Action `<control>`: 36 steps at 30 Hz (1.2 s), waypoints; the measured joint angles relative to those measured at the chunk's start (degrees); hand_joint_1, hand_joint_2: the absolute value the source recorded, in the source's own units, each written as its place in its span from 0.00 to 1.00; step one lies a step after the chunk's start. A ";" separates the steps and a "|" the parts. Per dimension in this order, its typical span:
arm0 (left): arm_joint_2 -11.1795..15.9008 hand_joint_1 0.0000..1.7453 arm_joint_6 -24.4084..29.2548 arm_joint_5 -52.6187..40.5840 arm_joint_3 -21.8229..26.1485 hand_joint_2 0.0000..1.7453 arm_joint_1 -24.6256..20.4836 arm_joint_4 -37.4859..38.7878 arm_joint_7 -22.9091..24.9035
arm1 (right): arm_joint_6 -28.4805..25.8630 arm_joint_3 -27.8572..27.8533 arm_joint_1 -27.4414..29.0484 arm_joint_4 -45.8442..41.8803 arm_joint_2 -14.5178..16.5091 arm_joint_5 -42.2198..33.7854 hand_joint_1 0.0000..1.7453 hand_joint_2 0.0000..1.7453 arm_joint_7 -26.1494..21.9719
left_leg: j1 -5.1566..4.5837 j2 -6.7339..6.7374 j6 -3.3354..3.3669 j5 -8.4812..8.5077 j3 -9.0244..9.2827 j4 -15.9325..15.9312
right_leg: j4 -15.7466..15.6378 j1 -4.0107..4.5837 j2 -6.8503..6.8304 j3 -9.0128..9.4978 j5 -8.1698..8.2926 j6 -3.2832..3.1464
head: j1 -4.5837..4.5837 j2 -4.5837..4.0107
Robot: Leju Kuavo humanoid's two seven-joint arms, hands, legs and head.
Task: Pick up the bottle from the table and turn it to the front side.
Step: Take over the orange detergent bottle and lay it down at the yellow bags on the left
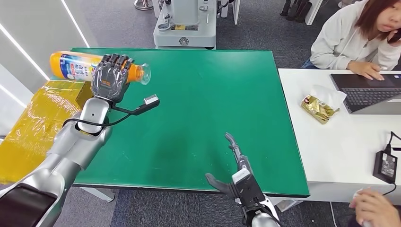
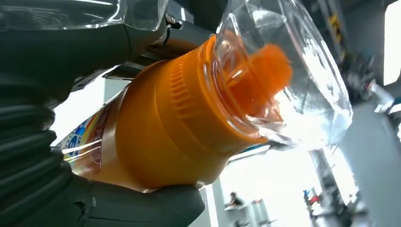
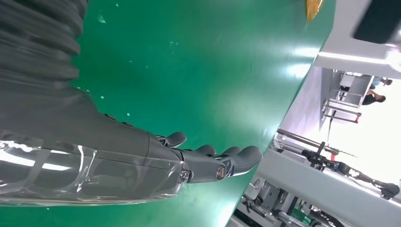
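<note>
An orange bottle (image 1: pixel 75 66) with a blue and white label and a clear cap lies sideways in my left hand (image 1: pixel 110 78), lifted over the far left corner of the green table (image 1: pixel 203 104). The fingers wrap over its neck end, cap pointing right. Close up, the orange shoulder of the bottle (image 2: pixel 175 127) and its clear cap (image 2: pixel 302 85) show, with the thumb under them. My right hand (image 1: pixel 235 170) hovers open over the table's near edge, fingers stretched out flat above the green surface, as the right hand (image 3: pixel 208 161) also appears from the wrist.
A yellow wrapped box (image 1: pixel 38 123) sits left of the table. A white desk (image 1: pixel 340 142) on the right holds a laptop (image 1: pixel 371 92), a gold snack packet (image 1: pixel 319 108) and a black adapter (image 1: pixel 387 164). A person (image 1: pixel 359 38) sits there; another hand (image 1: pixel 376 208) at bottom right.
</note>
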 joint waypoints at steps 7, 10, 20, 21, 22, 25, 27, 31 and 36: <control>1.55 1.00 -4.67 -2.22 -0.03 1.00 3.31 7.67 5.11 | -0.16 -0.79 2.08 -1.45 -0.03 0.13 0.00 1.00 -0.40 | 0.01 0.08 -0.01 -0.01 -0.02 -0.02 | 0.01 0.01 0.08 -0.06 -0.04 -0.06 | 0.00 0.00; 2.46 1.00 -7.09 -2.50 -0.03 1.00 4.93 10.00 7.15 | -0.24 -1.25 2.71 -1.54 -0.28 0.12 0.00 1.00 -0.46 | 0.01 0.09 -0.01 -0.01 -0.02 -0.02 | 0.00 0.01 0.09 -0.08 -0.04 -0.06 | 0.00 0.00; 4.63 1.00 -10.30 -2.56 -0.03 1.00 7.00 13.32 6.89 | -0.94 -1.63 3.79 -1.80 -0.67 -0.28 0.00 1.00 -0.57 | 0.01 0.08 -0.01 -0.01 -0.04 -0.02 | 0.00 0.01 0.08 -0.08 -0.04 -0.06 | 0.00 0.00; 4.77 1.00 -10.43 -2.56 -0.03 1.00 7.07 13.40 6.67 | -0.95 -1.63 3.80 -1.86 -0.67 -0.32 0.00 1.00 -0.55 | 0.01 0.08 -0.01 -0.01 -0.04 -0.02 | 0.00 0.01 0.08 -0.08 -0.04 -0.06 | 0.00 0.00; 4.90 1.00 -10.54 -2.55 -0.03 1.00 7.15 13.49 6.40 | -0.95 -1.64 3.82 -1.92 -0.67 -0.32 0.00 1.00 -0.52 | 0.01 0.08 -0.01 -0.01 -0.04 -0.02 | 0.00 0.01 0.08 -0.08 -0.04 -0.06 | 0.00 0.00; 5.22 0.56 -10.92 -2.36 0.00 1.00 7.34 13.80 5.74 | -1.03 -1.62 4.04 -2.25 -0.69 -0.32 0.00 1.00 -0.46 | 0.01 0.07 -0.01 -0.01 -0.04 -0.02 | 0.00 0.01 0.08 -0.08 -0.04 -0.06 | 0.00 0.00; 5.28 0.06 -11.51 -1.98 0.09 1.00 7.41 13.94 5.17 | -1.19 -1.62 4.29 -2.65 -0.75 -0.32 0.00 1.00 -0.36 | 0.01 0.07 -0.01 -0.01 -0.04 -0.02 | 0.00 0.01 0.07 -0.08 -0.04 -0.06 | -0.01 0.00; 5.17 0.00 -13.61 -0.93 0.80 1.00 7.41 14.18 4.58 | -1.73 -1.62 4.83 -3.70 -1.07 -0.38 0.00 1.00 -0.07 | 0.00 0.08 -0.01 -0.01 -0.04 -0.02 | 0.00 0.00 0.07 -0.09 -0.04 -0.06 | 0.01 0.00; 5.01 0.00 -15.53 0.01 2.18 1.00 7.38 14.39 4.28 | -2.28 -1.62 5.29 -4.39 -1.57 -1.07 0.00 1.00 0.45 | 0.00 0.07 -0.01 -0.01 -0.03 -0.02 | 0.00 0.00 0.08 -0.09 -0.04 -0.06 | 0.00 0.00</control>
